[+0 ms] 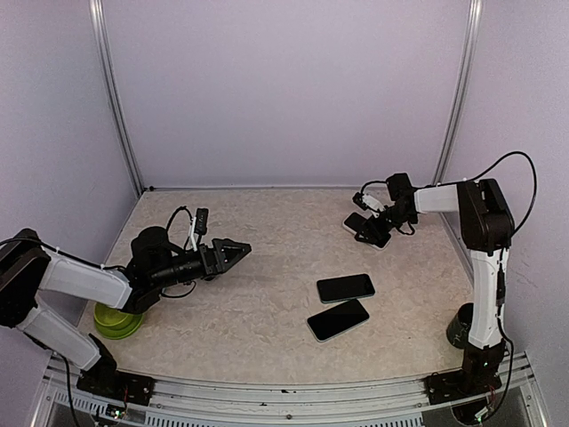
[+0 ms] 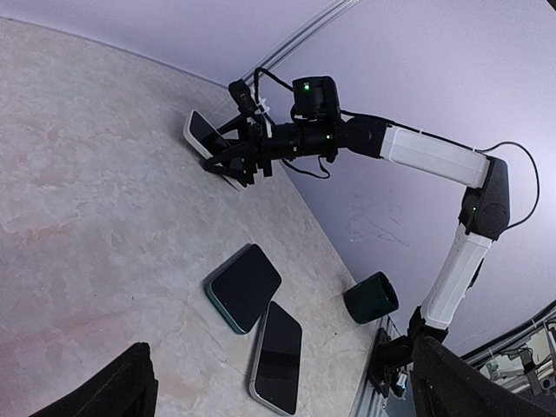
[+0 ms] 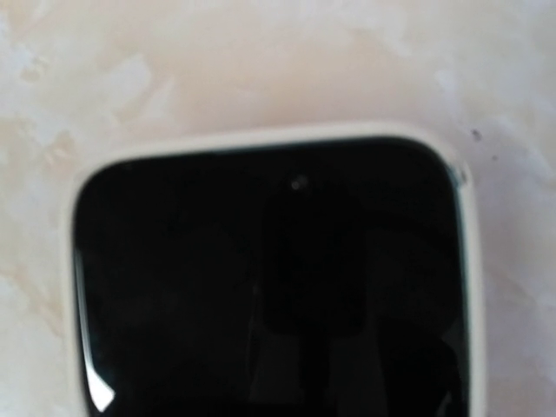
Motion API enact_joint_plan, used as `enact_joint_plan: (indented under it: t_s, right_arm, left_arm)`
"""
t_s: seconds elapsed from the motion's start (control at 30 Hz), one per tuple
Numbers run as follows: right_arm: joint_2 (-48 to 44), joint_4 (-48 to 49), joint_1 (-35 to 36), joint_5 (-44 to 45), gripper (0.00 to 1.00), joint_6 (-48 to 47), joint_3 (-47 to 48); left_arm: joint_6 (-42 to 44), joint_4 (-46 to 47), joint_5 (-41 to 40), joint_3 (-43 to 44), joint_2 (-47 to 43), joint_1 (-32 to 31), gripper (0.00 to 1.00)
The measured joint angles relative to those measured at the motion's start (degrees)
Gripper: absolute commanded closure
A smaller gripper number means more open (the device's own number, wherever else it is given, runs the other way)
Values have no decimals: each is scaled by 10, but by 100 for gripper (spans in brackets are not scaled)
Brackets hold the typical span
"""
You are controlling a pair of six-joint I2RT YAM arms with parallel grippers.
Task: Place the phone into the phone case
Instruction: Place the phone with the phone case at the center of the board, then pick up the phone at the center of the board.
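phones lie three to the desk: a teal-edged phone face up near the middle, a silver-edged phone just beside it on the near side, and a cream-rimmed phone well beyond it toward the far right corner. the right wrist view shows that last one close up, its black screen set inside a cream rim that looks like a case around it. the right arm reaches over it with its jaws down at the phone's right end; whether they are clamped on it i cannot tell. the left arm hangs well to the left of the teal-edged phone, its jaws spread wide, the fingers at the two lower corners of the left wrist view. a green bowl sits further left still, and a dark green cup stands well to the right of the teal-edged phone.
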Motion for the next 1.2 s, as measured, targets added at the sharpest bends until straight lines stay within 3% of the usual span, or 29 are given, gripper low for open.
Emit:
enact_joint_plan:
  t_s: [0.6, 0.83, 1.2]
  right_arm:
    - [-8, 36, 1, 3, 7, 24, -22]
    - [-88, 58, 18, 9, 5, 23, -83]
    - [-210, 68, 122, 13, 8, -7, -169]
  left_arm:
    - [0, -2, -5, 8, 0, -5, 1]
    - [0, -6, -8, 12, 0, -5, 1]
    - [0, -5, -8, 22, 16, -11, 1]
